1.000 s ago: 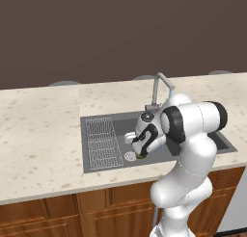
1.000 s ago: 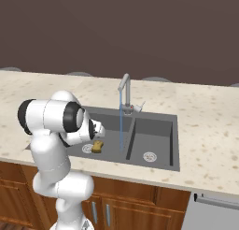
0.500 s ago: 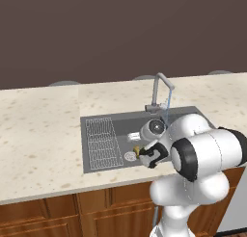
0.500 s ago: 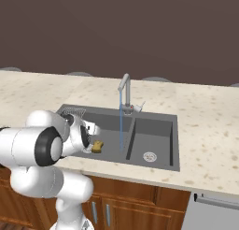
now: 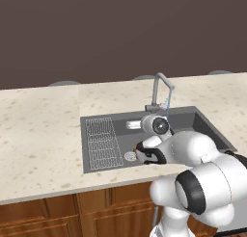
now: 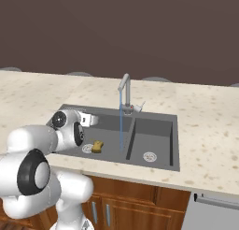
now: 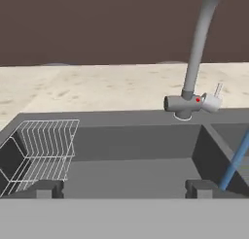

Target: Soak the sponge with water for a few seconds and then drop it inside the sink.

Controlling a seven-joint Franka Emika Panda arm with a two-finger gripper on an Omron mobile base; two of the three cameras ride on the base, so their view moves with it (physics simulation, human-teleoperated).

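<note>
The mustard sponge (image 6: 97, 146) lies on the floor of the sink's (image 6: 140, 161) left basin, right beside the round drain (image 6: 87, 148). My gripper (image 6: 88, 118) hangs above and behind it, apart from the sponge, jaws open with nothing between them. In the hand view both fingertips (image 7: 46, 188) stand wide apart at the bottom, facing the sink's back wall (image 7: 136, 141). A thin blue stream of water (image 6: 121, 126) runs from the grey faucet (image 6: 124, 86) to the right of the gripper (image 5: 134, 124). My arm hides most of the sponge in the left base view.
A wire drainboard rack (image 5: 101, 139) fills the sink's left end, also seen as the rack (image 7: 44, 145) left of the fingers. The right basin (image 6: 151, 131) has its own drain (image 6: 149, 155). Speckled countertop (image 5: 38, 135) surrounds the sink; the faucet base (image 7: 187, 104) stands straight ahead.
The hand has risen off the sponge and levelled out toward the faucet, while the arm's elbow swung nearer the cameras. The sponge stays on the basin floor. Jaws remain open.
</note>
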